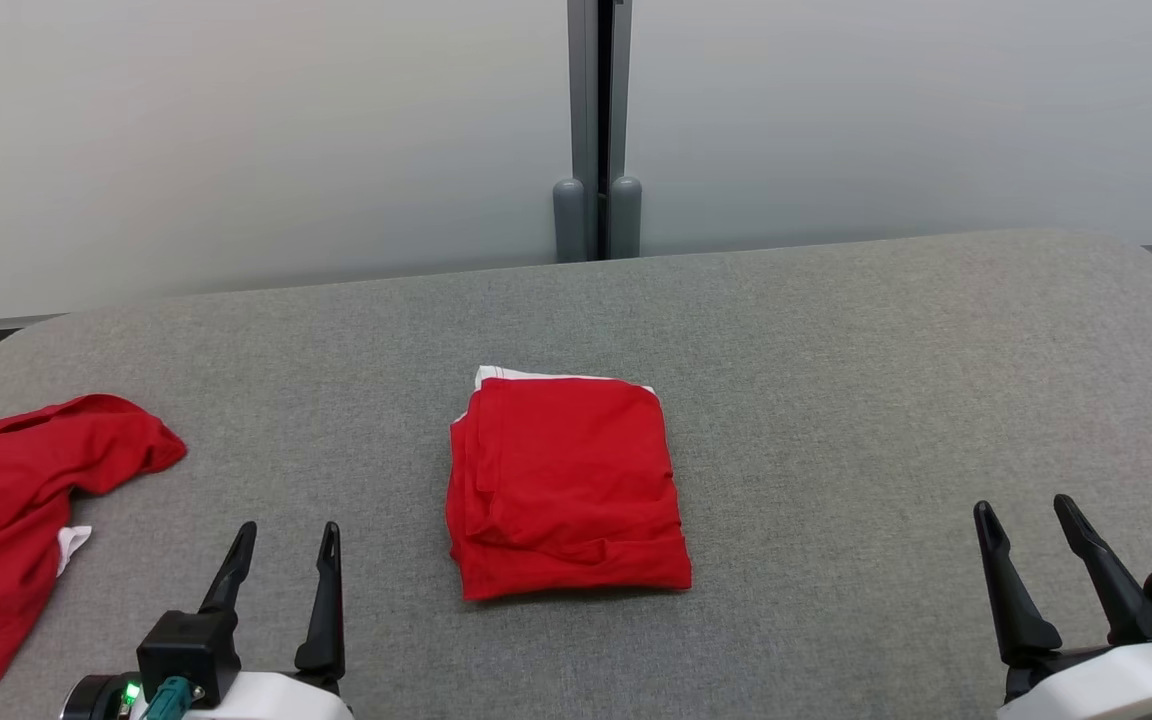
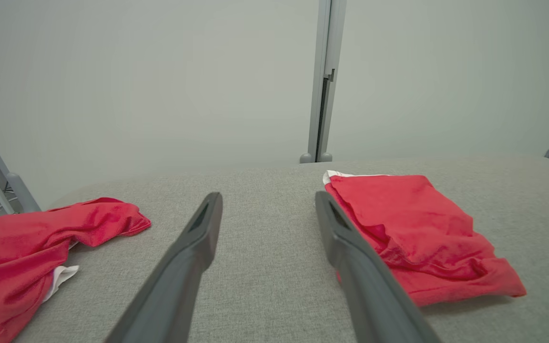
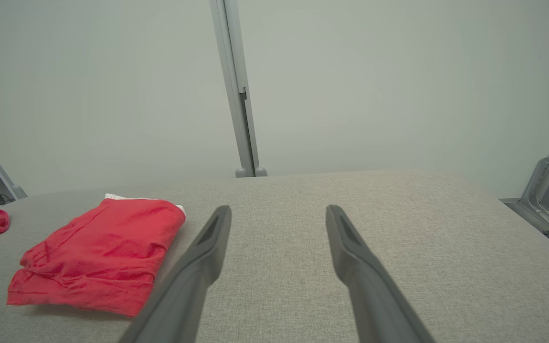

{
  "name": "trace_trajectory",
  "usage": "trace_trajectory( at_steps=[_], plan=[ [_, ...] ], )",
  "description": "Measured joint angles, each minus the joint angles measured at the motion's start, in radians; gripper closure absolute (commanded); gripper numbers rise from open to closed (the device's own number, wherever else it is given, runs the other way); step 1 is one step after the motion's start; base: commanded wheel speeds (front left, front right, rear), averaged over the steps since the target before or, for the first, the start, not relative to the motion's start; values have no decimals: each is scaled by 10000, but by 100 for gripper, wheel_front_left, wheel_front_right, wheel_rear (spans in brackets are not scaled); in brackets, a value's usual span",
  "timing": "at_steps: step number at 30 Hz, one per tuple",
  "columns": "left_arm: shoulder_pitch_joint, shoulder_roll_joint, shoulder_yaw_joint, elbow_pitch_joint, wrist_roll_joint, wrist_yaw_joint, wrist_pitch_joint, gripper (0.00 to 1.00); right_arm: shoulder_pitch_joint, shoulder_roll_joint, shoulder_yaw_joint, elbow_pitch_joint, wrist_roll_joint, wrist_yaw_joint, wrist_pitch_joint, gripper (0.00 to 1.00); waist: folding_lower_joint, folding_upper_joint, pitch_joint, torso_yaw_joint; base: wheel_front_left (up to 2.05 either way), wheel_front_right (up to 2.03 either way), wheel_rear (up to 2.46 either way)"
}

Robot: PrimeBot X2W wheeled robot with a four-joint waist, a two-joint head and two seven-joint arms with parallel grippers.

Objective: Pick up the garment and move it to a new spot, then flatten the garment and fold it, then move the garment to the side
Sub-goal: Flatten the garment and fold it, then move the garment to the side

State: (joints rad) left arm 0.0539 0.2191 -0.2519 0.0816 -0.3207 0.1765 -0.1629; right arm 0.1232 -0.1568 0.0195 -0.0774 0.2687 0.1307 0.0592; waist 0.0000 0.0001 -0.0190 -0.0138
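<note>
Head view: the folded garment (image 1: 566, 485), a red, roughly square packet with a white edge showing at its far side, lies in the middle of the grey tabletop (image 1: 836, 400). The left gripper (image 1: 289, 530) hangs nearer the robot than the garment and off to its left, fingers spread and empty. The right gripper (image 1: 1023, 505) is well apart from the garment on its right, fingers likewise spread and holding nothing. A crumpled garment (image 1: 16, 500), also red, lies far to the left of the folded one. A grey post (image 1: 596, 120) stands beyond the folded garment, against the pale wall.

Left wrist view: the left gripper (image 2: 268, 196) has its fingers parted over bare cloth. The folded garment (image 2: 412, 228) sits just right of the right-hand finger, and that finger covers part of its near edge. The crumpled garment (image 2: 26, 243) lies well to the left.

Right wrist view: the right gripper (image 3: 278, 208) is wide apart and empty, with the folded garment (image 3: 103, 247) to the left of its fingers.

Judging by the neat packet, folding looks done and the last step, moving it aside, is not yet begun. That calls for pinching the stacked layers together at one edge, or one gripper on each side, so the fold does not spill open while carried or slid.
</note>
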Motion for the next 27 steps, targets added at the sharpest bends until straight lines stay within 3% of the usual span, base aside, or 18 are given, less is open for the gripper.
trace_trajectory(
  at_steps=[10,17,27],
  plan=[
    [-124,-25,-52,63,-75,54,-44,0,-14,35,63,13,-27,0,29,0,1,0,64,97,0,0,0],
    [-846,-192,-238,-33,-25,50,-228,0,-503,-253,167,102,-100,0,40,0,1,0,461,575,0,0,0],
    [-2032,-736,-499,144,167,-12,-746,0,-2360,-702,1354,1929,299,0,-77,0,0,0,1773,1791,0,0,0]
  ],
)
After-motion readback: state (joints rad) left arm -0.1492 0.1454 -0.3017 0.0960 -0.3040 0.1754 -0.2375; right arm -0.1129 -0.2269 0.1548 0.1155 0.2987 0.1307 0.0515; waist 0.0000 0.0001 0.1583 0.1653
